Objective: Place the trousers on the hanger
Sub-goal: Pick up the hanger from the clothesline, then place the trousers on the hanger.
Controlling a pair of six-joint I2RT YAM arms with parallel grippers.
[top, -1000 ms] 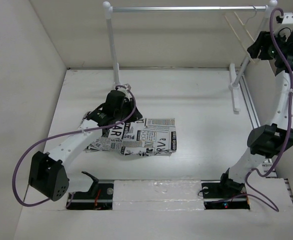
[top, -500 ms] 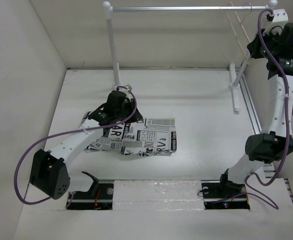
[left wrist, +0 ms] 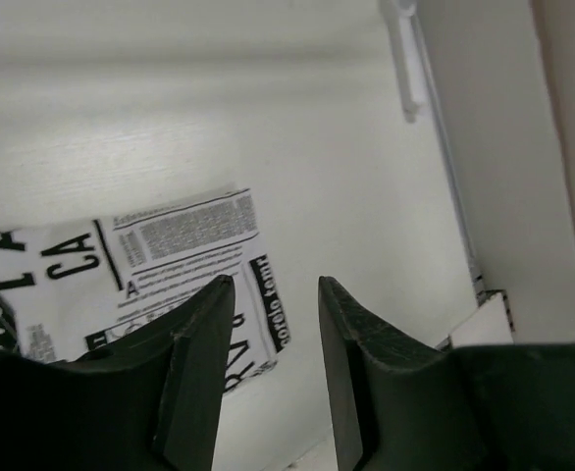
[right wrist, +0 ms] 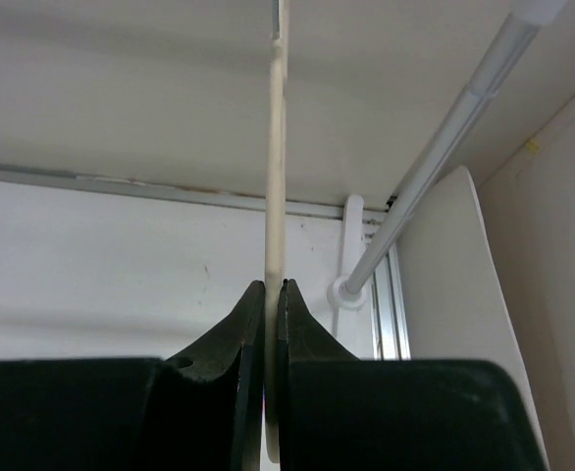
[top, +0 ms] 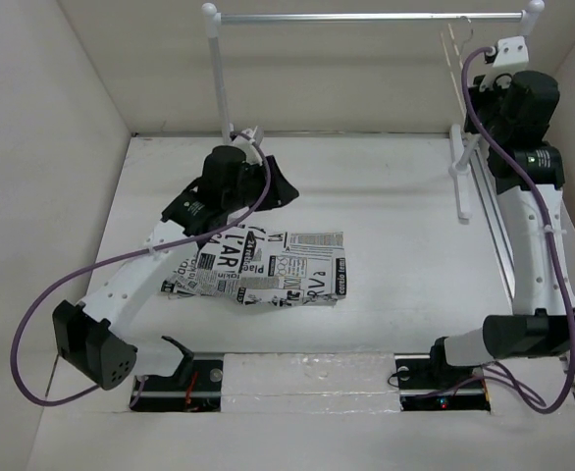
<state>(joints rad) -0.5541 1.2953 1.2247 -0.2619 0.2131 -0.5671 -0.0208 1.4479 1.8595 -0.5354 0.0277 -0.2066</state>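
- Trousers (top: 268, 267) lie in a loose fold on the worktop (top: 395, 216), left of centre. They are where they were a second ago, so the garment itself has not started its journey.
- Hanger (top: 452, 59) hangs near the right end of the rail (top: 366, 17), its hook apparently over the bar. The biggest change is here. The right arm has swung in from the side wall, and the right claw (top: 482, 80) is now clenched on the hanger. In the right wrist view we see the slim cream bar (right wrist: 277, 177) pinched between the closed fingers.
- Left claw (top: 276, 186) has lifted off the cloth and drawn back toward the rail's left post. It is released and empty. In its own wrist view the fingers stand apart (left wrist: 273, 289) over bare worktop, with the printed fabric (left wrist: 170, 245) below them.
- We judge that the hanger is now secured and ready to be unhooked and brought down. The trousers have no grip on them, and the left arm goes to the hanger next, leaving them on the worktop.
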